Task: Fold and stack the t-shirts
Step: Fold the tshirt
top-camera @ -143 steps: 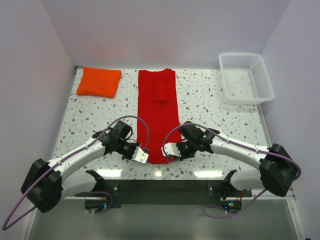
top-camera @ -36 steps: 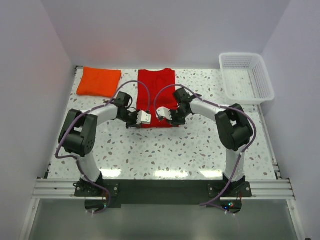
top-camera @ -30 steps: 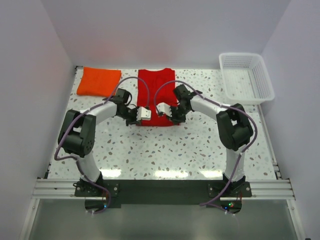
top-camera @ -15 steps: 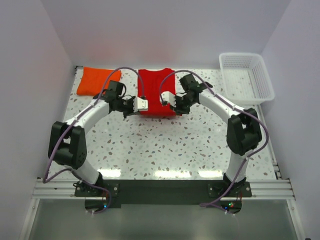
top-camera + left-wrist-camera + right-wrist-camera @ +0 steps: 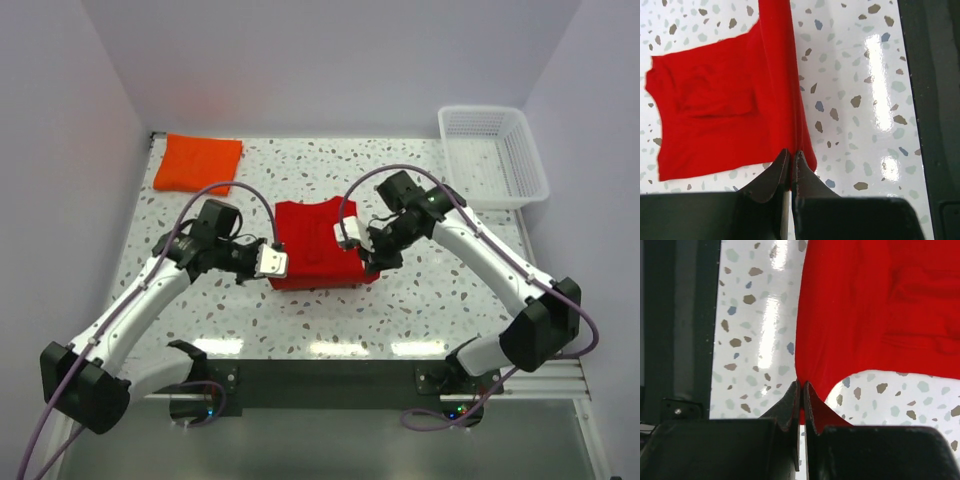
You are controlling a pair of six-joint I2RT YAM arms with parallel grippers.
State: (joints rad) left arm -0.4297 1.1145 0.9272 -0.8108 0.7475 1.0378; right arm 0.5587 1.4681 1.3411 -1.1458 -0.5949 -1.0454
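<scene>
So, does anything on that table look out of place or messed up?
Nothing spilled or damaged. The bright red cloth t-shirt lies mid-table in a slightly lopsided fold, its near side pinched by the left gripper and right gripper. The folded orange t-shirt sits apart at the far left corner, a little askew.

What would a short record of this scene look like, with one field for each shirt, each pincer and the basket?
red shirt: partly folded, middle of the table
left pincer: shut on the red shirt, at its left side
right pincer: shut on the red shirt, at its right side
orange shirt: folded, far left corner, untouched
basket: white, far right corner
stack: not yet made; shirts lie apart
</scene>
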